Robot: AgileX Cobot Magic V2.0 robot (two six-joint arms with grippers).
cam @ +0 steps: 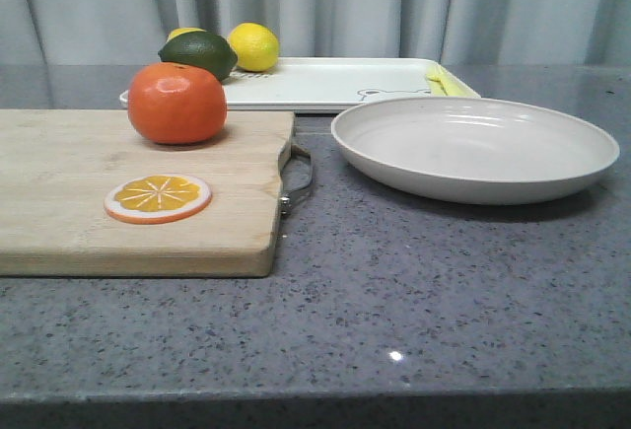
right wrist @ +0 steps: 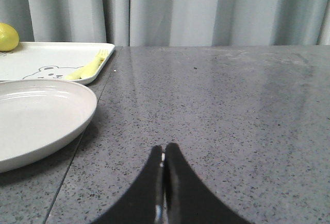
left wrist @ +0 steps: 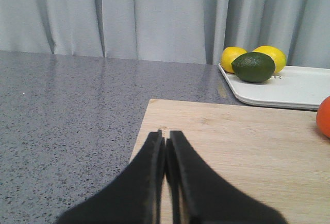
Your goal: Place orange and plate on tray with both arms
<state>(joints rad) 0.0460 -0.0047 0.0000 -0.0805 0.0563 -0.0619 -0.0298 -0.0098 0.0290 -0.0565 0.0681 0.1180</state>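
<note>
Nothing has been grasped yet; both task items lie off the tray.

Left gripper: jaws pressed together, empty, held low over the near-left part of the wooden cutting board. The orange sits at the board's far edge, at about 2 o'clock from this gripper, only its edge caught in the left wrist view. Judged risk: a round glossy fruit can be nudged and rolled off the board if the jaws are not opened wide before the approach. An orange slice lies on the board nearer the front and could be mistaken for the target.

The tray stands beyond, at about 1 o'clock, already carrying a lime, lemons and a yellow piece at its right end, so free room looks limited; the wide plate may overhang or knock the fruit.

The plate rests on the bench right of the board. Right gripper: jaws closed together, empty, plate at about 10 o'clock. The shallow rim likely offers a thin pinch; slipping or tilting is possible.
</note>
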